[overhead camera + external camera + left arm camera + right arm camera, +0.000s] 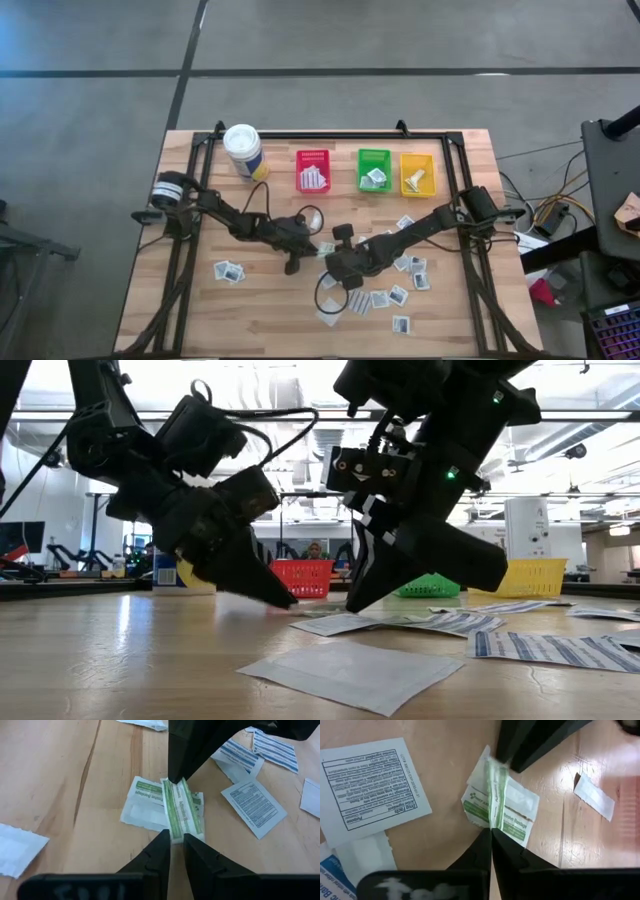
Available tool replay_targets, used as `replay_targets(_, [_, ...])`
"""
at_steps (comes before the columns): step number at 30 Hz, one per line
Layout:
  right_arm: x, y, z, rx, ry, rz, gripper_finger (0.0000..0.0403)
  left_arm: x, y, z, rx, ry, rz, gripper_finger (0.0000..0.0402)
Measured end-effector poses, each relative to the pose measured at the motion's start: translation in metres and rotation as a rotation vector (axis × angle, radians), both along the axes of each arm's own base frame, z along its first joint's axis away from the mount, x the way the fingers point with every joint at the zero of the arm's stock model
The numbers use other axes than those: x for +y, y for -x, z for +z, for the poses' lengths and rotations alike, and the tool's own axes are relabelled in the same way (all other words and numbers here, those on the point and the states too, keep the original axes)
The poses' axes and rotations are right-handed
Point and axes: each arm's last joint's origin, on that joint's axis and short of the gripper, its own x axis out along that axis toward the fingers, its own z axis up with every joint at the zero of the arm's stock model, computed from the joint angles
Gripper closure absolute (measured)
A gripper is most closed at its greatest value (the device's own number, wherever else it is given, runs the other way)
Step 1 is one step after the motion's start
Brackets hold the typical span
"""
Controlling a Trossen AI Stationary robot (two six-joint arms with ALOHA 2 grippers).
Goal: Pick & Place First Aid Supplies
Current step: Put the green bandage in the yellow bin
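Observation:
A narrow white packet with green stripes [181, 812] stretches between my two grippers near the table's middle, over a wider green-printed white packet [142, 802] that lies flat on the wood. My left gripper [176, 836] is part open at one end of the striped packet. My right gripper [491, 834] is shut on the other end. In the high view the two grippers meet around the packet [326, 247]. More white first aid packets [410, 270] lie scattered on the table's right and near parts. My left gripper is at the striped packet's end [176, 831] with its two parted fingers, which lie along the packet and slant down from the table's left. My right gripper pinches the opposite end [493, 822] between its shut fingertips and slants down from the table's right. Whether the packet is clear of the packet beneath, I cannot tell.
At the far edge stand a red bin [313, 170], a green bin [374, 170] and a yellow bin [417, 172], each holding packets. A white canister [243, 150] stands to their left. Loose packets lie at the near left [228, 270] and near middle [350, 300].

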Motion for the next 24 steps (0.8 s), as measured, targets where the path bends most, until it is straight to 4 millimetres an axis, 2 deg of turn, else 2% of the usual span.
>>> replay_targets(9, [0.0, 0.002, 0.003, 0.007, 0.001, -0.002, 0.0394, 0.01, 0.003, 0.022, -0.038, -0.031, 0.012, 0.0337])
replay_targets(17, [-0.005, 0.011, 0.019, 0.023, 0.051, -0.046, 0.0395, 0.015, 0.013, 0.044, -0.021, -0.105, 0.042, 0.0337])
replay_targets(24, [-0.011, 0.021, 0.027, 0.029, 0.075, -0.106, 0.0395, 0.014, 0.022, 0.048, -0.01, -0.103, 0.039, 0.0337])
